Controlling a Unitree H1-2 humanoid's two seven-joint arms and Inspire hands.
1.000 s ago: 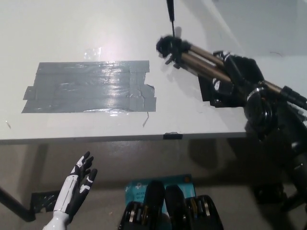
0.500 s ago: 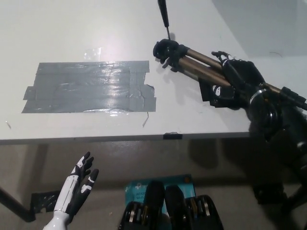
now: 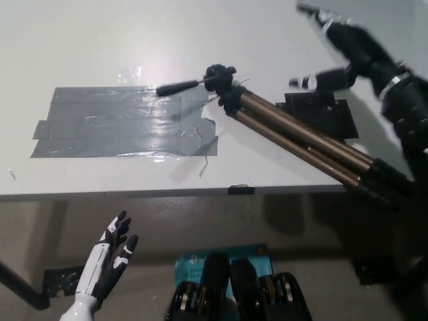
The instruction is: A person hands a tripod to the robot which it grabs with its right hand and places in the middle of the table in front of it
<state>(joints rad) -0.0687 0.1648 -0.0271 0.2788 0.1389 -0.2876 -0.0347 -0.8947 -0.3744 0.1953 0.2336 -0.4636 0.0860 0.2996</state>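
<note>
Right robot hand (image 3: 348,40) hangs above the tabletop's (image 3: 80,40) far right, fingers spread, empty. Tripod (image 3: 294,134) lies right of centre, head on the grey tape patch (image 3: 120,124), feet overhanging the edge: it may tip or roll off. Left robot hand (image 3: 110,257) rests open below, over bare floor.

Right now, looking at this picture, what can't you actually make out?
- Right hand, head view: motion blur smears it, so open or shut cannot be told.
- Tripod: its leg ends run past the table edge into dark shadow beside the black arm, so the feet are lost.
- Black patch on the table: partly covered by the tripod legs; what it is cannot be told.
- Left hand: rests open below the table, its arm cut by the bottom edge.
</note>
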